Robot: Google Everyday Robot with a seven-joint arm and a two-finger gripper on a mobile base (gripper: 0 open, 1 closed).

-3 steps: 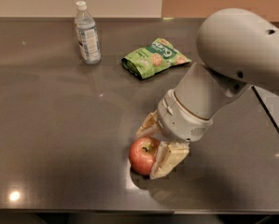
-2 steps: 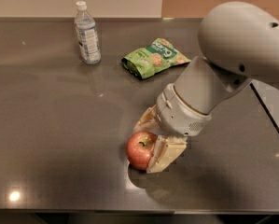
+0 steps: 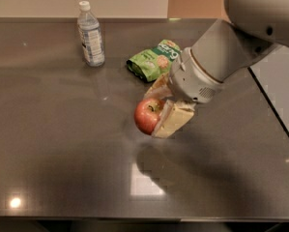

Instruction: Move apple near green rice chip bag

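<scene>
Red apple (image 3: 145,116) gripped by hand (image 3: 157,112), mid table (image 3: 62,144), near green rice chip bag (image 3: 152,62).

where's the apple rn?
Mid camera view, the apple is clamped in the gripper, apparently lifted off the table, just in front of the green rice chip bag.

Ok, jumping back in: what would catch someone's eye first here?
The big white arm reaching in from the right, its gripper shut on the red apple over the middle of the dark table, seemingly lifted above its shadow. Just behind lies the green rice chip bag, and a clear water bottle stands further left at the back.
</scene>
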